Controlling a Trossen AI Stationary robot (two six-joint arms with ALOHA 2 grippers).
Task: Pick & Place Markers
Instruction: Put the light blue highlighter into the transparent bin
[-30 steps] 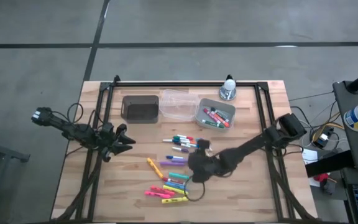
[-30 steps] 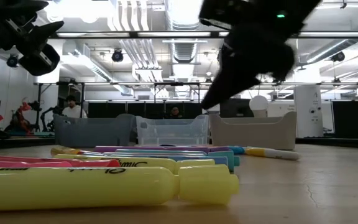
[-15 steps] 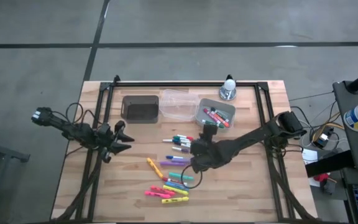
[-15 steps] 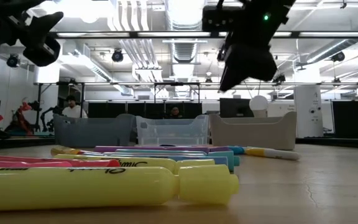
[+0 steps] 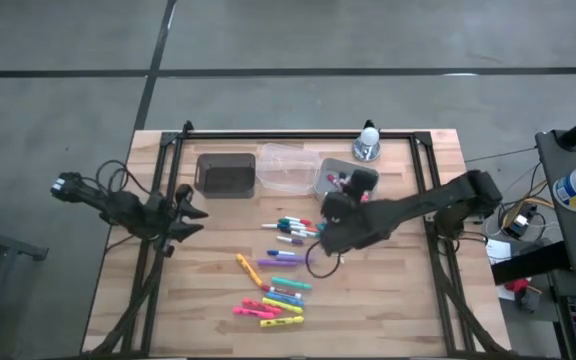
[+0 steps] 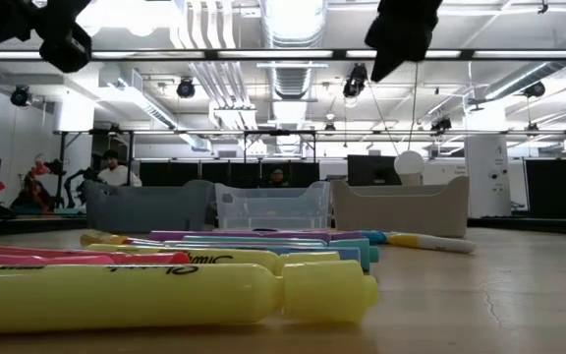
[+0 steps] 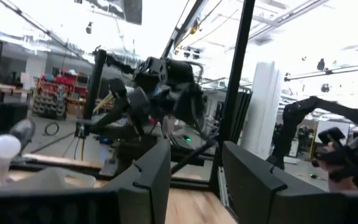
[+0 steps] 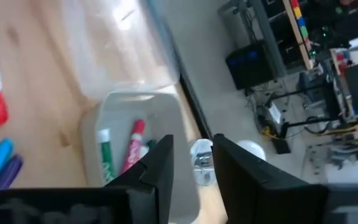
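Several markers (image 5: 283, 270) lie loose on the wooden table between the arms, white-bodied and neon ones; the low view shows them up close, a yellow marker (image 6: 165, 295) nearest. A few more markers (image 8: 132, 146) lie inside the white bin (image 5: 320, 175). My right gripper (image 8: 192, 146) hangs high over that bin (image 8: 114, 109), slanting down, open by a narrow gap with nothing seen between its fingers; from above the gripper (image 5: 356, 186) covers part of the bin. My left gripper (image 5: 196, 215) waits open above the table's left side, fingers (image 7: 157, 171) empty.
Along the far side stand a dark bin (image 5: 226, 174), a clear bin (image 5: 288, 168) and the white one, with a bulb on a silver base (image 5: 368, 140) behind them. A black frame (image 5: 298, 134) borders the table. People and equipment show in the room beyond.
My right gripper has risen well clear of the marker group and swung toward the far edge, over the white bin, tipping from steeply downward to a flatter slant. My left gripper has risen a little and rolled. The markers on the table have stayed put.
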